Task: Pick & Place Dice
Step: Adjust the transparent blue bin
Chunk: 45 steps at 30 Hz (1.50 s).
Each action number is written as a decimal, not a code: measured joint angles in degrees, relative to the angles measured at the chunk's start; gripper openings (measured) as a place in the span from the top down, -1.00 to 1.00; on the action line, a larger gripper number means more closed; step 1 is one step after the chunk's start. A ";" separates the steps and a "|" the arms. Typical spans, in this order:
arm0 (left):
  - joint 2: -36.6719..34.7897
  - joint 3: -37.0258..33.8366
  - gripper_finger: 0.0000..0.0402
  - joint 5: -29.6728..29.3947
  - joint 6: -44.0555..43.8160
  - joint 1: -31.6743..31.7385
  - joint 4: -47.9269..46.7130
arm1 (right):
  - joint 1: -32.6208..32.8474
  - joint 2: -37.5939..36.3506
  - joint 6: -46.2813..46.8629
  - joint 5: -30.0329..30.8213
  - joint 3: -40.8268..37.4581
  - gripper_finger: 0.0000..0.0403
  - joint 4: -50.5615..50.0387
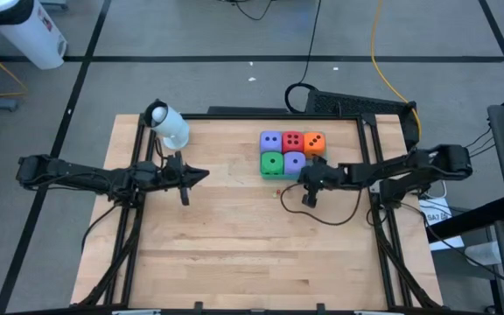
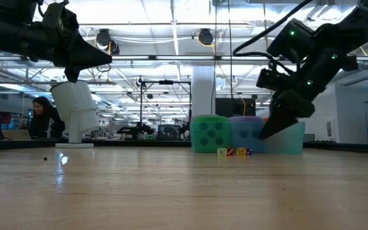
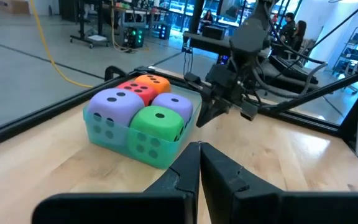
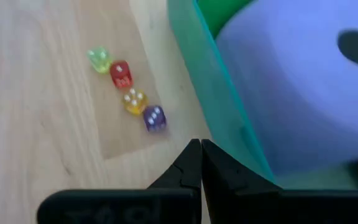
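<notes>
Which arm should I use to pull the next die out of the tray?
Right, probably. The right gripper, fingers shut, hangs at the tray edge beside the near purple die. The left gripper, also shut, waits farther off toward the table's left half, pointing at the dice.

Five large soft dice sit in one translucent green tray [image 3: 114, 134]: two purple dice [image 1: 271, 140] [image 1: 295, 161], one green die [image 1: 272, 163], one red die [image 1: 293, 141] and one orange die [image 1: 314, 143]. Four tiny dice lie in a row on the tabletop [image 1: 234, 236] beside the tray: one green [image 4: 98, 59], one red [image 4: 121, 74], one yellow [image 4: 135, 101], one purple [image 4: 155, 117]. There are two arms and one white cylinder [image 1: 168, 123].
</notes>
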 joint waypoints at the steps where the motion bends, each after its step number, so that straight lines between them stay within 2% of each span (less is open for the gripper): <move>1: 0.00 0.00 0.89 0.00 -0.38 0.00 -0.32 | -0.74 0.52 -0.45 -1.23 0.00 1.00 1.42; 8: 0.02 0.00 0.89 0.09 -0.92 -0.04 -1.19 | -4.98 3.24 -3.01 -3.75 0.04 1.00 5.86; 14: 0.02 0.00 0.89 0.13 -2.08 -0.07 -1.49 | -7.22 4.73 -4.50 -10.65 0.04 1.00 9.82; 23: 0.02 0.00 0.89 0.09 -1.93 -0.05 -1.45 | -7.71 7.84 -6.02 -10.66 0.43 1.00 19.77; 28: 0.02 0.00 0.89 0.09 -1.97 -0.06 -1.13 | -6.98 8.12 -5.59 -10.55 1.72 1.00 18.88; 31: 0.02 0.00 0.89 0.09 -1.95 -0.07 -1.08 | -4.87 3.98 -6.07 -10.19 3.89 1.00 12.79; 33: 0.02 0.00 0.89 0.11 -1.95 -0.07 -1.08 | -3.38 0.44 -5.64 -7.06 6.54 1.00 4.90; 38: 0.02 0.00 0.89 0.13 -2.05 -0.07 -1.08 | -0.29 -8.51 -2.47 11.57 13.06 1.00 -18.50; 40: 0.02 0.00 0.89 0.14 -2.08 -0.07 -1.08 | -1.01 -11.54 0.95 16.52 14.01 1.00 -25.73; 45: 0.00 0.00 0.89 0.27 -2.22 -0.09 -1.06 | -6.63 -16.40 13.65 16.90 13.93 1.00 -41.07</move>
